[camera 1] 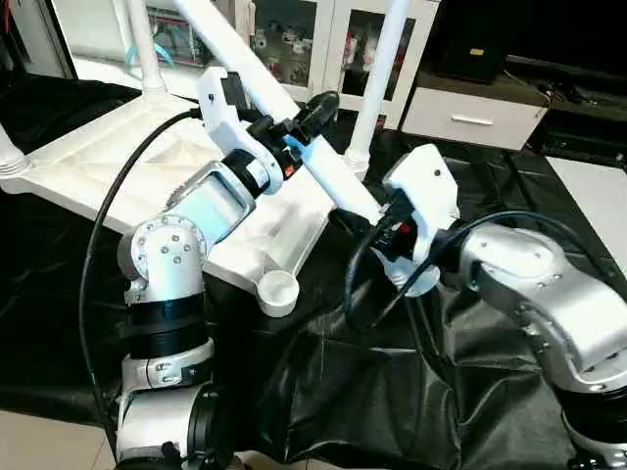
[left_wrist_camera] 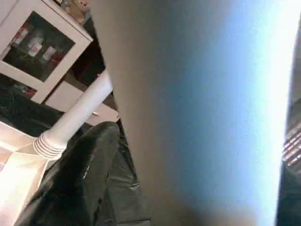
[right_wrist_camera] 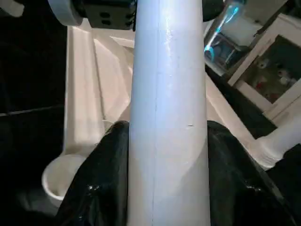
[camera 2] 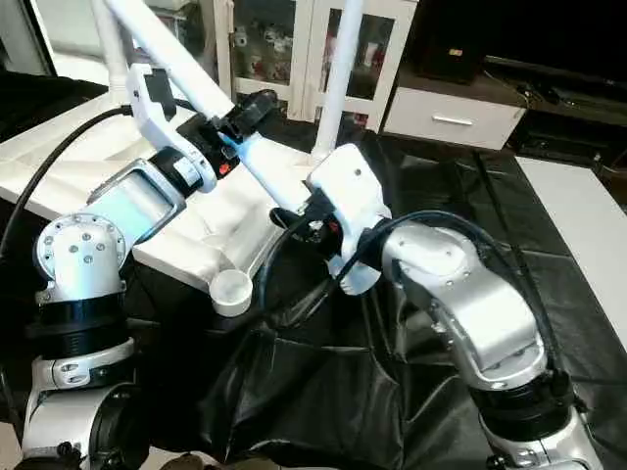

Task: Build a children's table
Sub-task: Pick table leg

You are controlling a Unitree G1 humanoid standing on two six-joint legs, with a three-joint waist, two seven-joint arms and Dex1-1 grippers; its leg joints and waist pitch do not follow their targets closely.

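The children's table's white tabletop (camera 1: pixel 98 166) lies upside down on the black cloth, ribs up. Legs stand in its far sockets (camera 1: pixel 382 69) (camera 1: pixel 145 49), and a third stands at the left edge (camera 1: pixel 5 157). The near corner socket (camera 1: pixel 277 291) is empty. A loose white leg (camera 1: pixel 338 176) slants over that corner. My right gripper (camera 1: pixel 392 220) is shut on its lower end, with a black finger (right_wrist_camera: pixel 108 179) pressed on each side of the leg (right_wrist_camera: pixel 169 117). My left gripper (camera 1: pixel 299 127) sits at the leg's middle, with the leg (left_wrist_camera: pixel 202 117) close against its camera.
Black cloth (camera 1: pixel 343 392) covers the work table and hangs in folds at the front. A white glass-door cabinet (camera 1: pixel 294 39) and a white drawer unit (camera 1: pixel 470 117) stand behind. A pale surface (camera 1: pixel 588 196) lies at the right edge.
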